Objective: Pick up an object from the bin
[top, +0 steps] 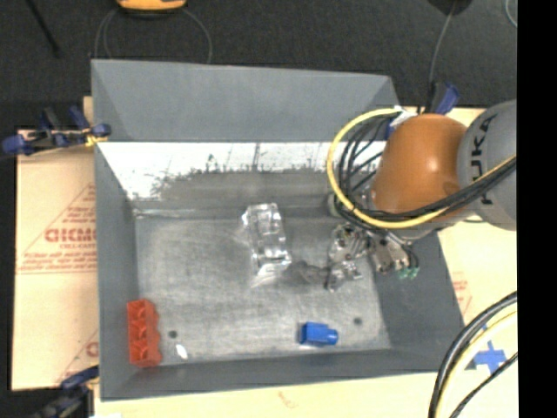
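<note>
Bin (pixel 113 259), grey metal, mostly bare floor. Arm (pixel 422 164) in from the right, orange cover, cables looped round it. Gripper (pixel 338 273) low over the floor, right of centre; whether spread or closed cannot be told. Clear piece (pixel 265 242) at mid-floor, just left of gripper, nearest thing to it. Red block (pixel 144 331) in near-left corner. Blue cap (pixel 318 333) by near wall. White scrap (pixel 180 352) beside block.
</note>
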### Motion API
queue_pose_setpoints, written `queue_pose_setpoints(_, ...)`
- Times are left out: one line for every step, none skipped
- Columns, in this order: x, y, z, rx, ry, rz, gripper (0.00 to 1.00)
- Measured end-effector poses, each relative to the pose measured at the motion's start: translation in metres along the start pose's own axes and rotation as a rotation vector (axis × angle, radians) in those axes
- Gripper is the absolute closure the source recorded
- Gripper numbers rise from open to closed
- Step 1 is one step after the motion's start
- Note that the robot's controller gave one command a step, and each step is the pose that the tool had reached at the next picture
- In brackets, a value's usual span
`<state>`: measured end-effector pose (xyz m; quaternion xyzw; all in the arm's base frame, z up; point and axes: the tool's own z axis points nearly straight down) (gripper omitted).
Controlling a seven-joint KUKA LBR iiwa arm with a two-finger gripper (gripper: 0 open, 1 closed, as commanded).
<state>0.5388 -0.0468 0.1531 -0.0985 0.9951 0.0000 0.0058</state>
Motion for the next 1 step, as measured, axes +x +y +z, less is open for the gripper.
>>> queue_pose_setpoints(0.0152, -0.0202, -0.0998, 0.004, 0.001, -0.133, 1.00)
